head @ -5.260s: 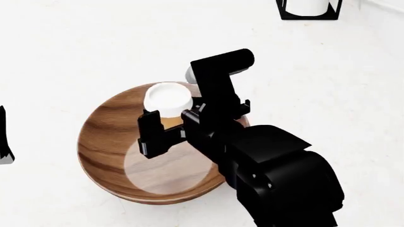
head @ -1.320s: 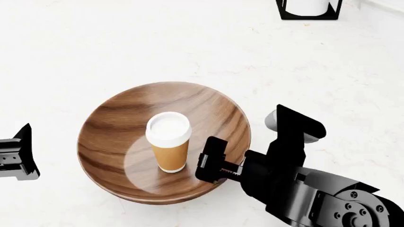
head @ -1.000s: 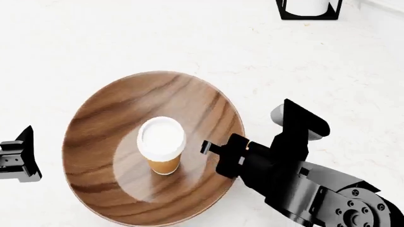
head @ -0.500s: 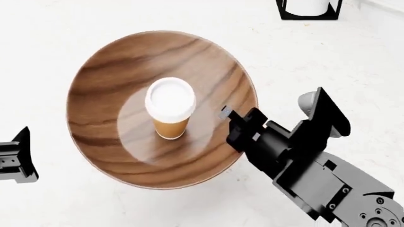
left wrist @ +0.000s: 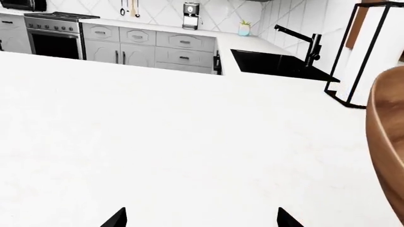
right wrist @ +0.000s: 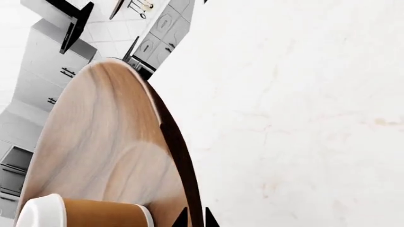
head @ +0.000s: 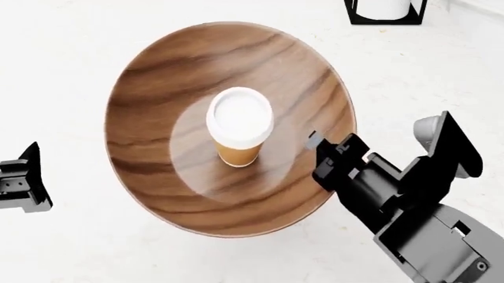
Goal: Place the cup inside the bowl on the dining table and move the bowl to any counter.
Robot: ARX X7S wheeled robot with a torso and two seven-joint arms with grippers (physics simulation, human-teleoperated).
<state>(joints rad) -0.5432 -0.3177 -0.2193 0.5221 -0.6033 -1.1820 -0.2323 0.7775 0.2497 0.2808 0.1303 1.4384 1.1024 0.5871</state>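
One black right gripper (head: pixel 317 143) pinches the rim of the wide, glossy walnut-grained wooden bowl (head: pixel 157 106), held above the plain white dining table (head: pixel 63 71). Inside stands the small tan paper cup (head: pixel 239 125) with white lid. Carrying step; next needs level transport to a counter. Left gripper (left wrist: pixel 198 222) is spread, holding nothing.

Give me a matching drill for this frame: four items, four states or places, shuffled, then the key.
Items
1. tan paper cup with white lid
2. wide walnut-grain wooden bowl
3. right gripper
4. left gripper

States
A. clamped on the bowl's rim
B. off to the side, holding nothing
C. standing upright in the bowl's middle
D. held by its rim, carrying the cup

Pairs: 1-C, 2-D, 3-A, 4-B
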